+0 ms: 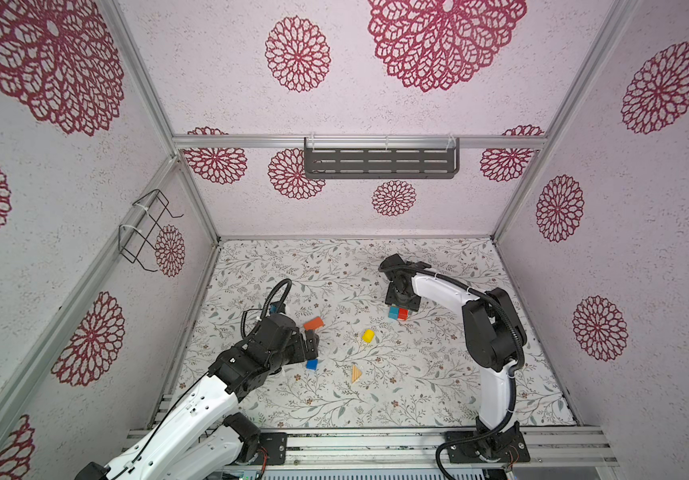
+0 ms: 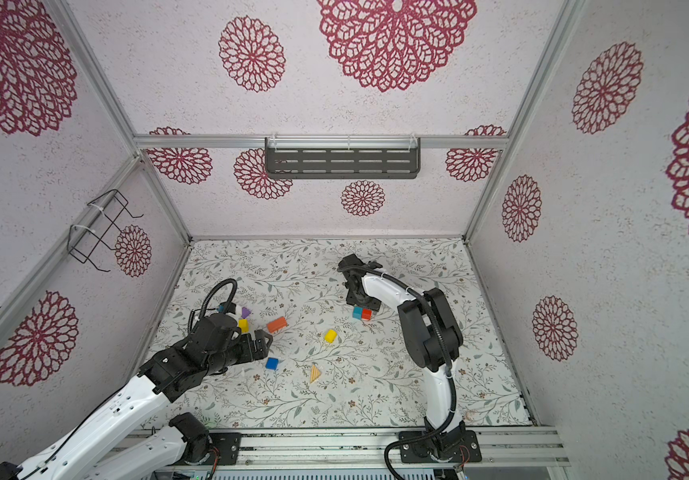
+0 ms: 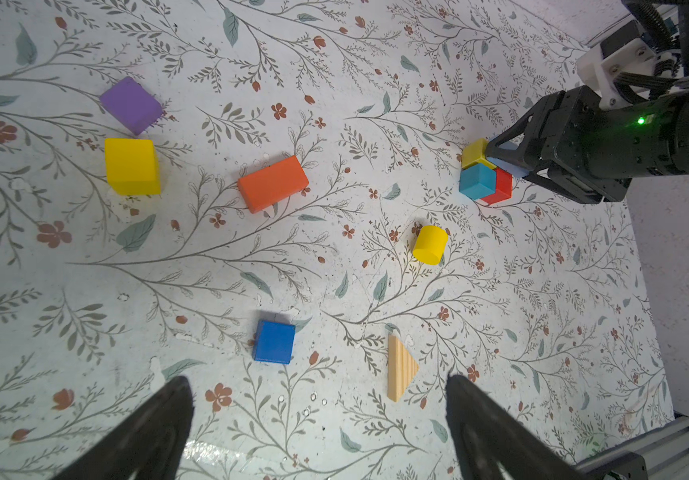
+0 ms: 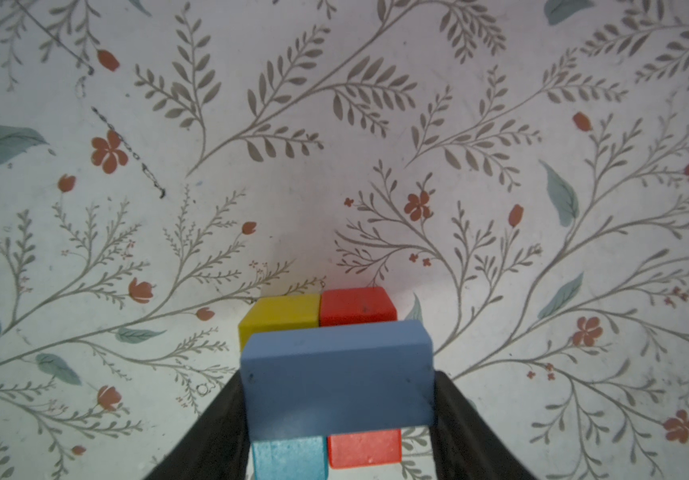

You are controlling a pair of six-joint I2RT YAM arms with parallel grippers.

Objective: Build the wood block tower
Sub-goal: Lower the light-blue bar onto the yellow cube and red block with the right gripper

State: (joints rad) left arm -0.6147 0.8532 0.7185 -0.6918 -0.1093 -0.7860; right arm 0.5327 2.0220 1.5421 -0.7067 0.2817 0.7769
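Logged as a robotics lab test cell, not a lived-in room. Boxed in on three sides by wallpapered panels (image 1: 226,75) set in bare aluminium framing (image 1: 251,142). Tabletop (image 1: 417,399) lined with a floral print sheet. Found a left arm (image 1: 193,411) and a right arm (image 1: 494,395) bolted to a slotted base rail (image 1: 376,444) at the front edge, cabling exposed. Black slotted shelf (image 1: 380,163) and wire rack (image 1: 147,230) tied to the framing with white ties. Found painted wood blocks (image 1: 313,323) loose on the tabletop.
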